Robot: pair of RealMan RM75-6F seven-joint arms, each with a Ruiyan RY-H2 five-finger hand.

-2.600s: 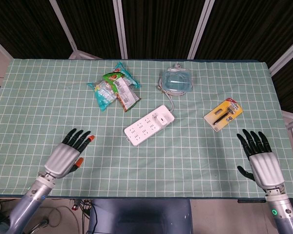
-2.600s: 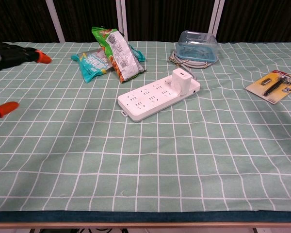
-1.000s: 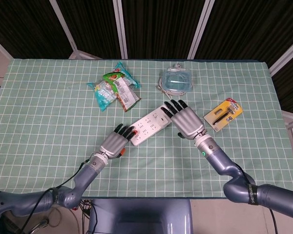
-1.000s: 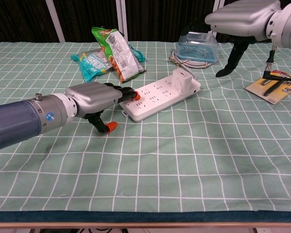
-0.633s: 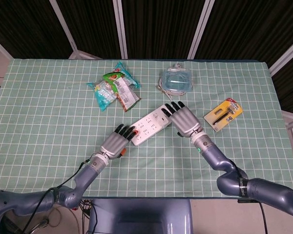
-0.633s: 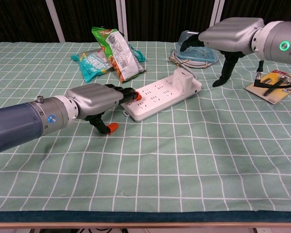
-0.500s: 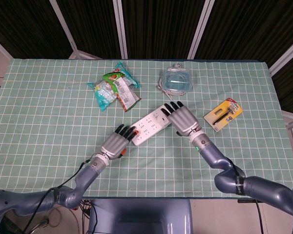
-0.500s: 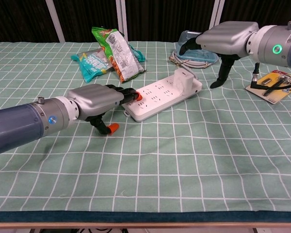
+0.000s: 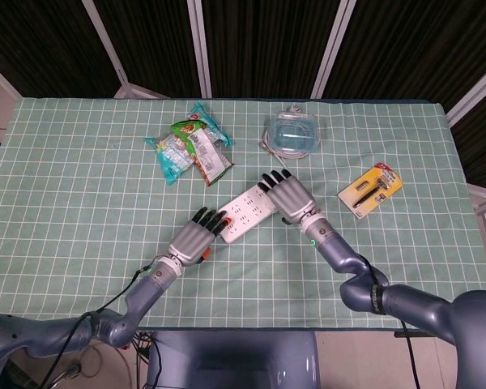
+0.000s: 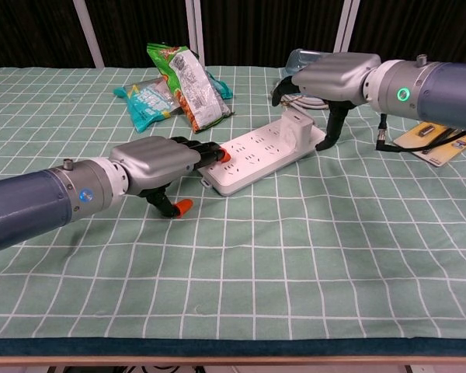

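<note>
A white power strip (image 9: 241,216) (image 10: 256,159) lies slantwise at mid-table, with a white charger (image 10: 298,129) plugged into its far right end. My left hand (image 9: 193,239) (image 10: 157,164) lies flat with its orange-tipped fingers (image 10: 215,154) touching the strip's near left end; it holds nothing. My right hand (image 9: 287,197) (image 10: 334,76) arches over the charger end, fingers spread, thumb pointing down beside the strip's right edge. In the head view this hand hides the charger. Nothing is plainly gripped.
Several snack bags (image 9: 190,150) (image 10: 179,85) lie at the back left. A clear plastic box (image 9: 292,133) on a coiled cable stands behind the strip. A yellow carded razor pack (image 9: 371,188) (image 10: 439,136) lies to the right on the green checked cloth (image 9: 81,178).
Both hands came in from the table's near edge to the strip. Over the last half second the right hand moved left and lower over the charger; the left hand stayed at the strip's end.
</note>
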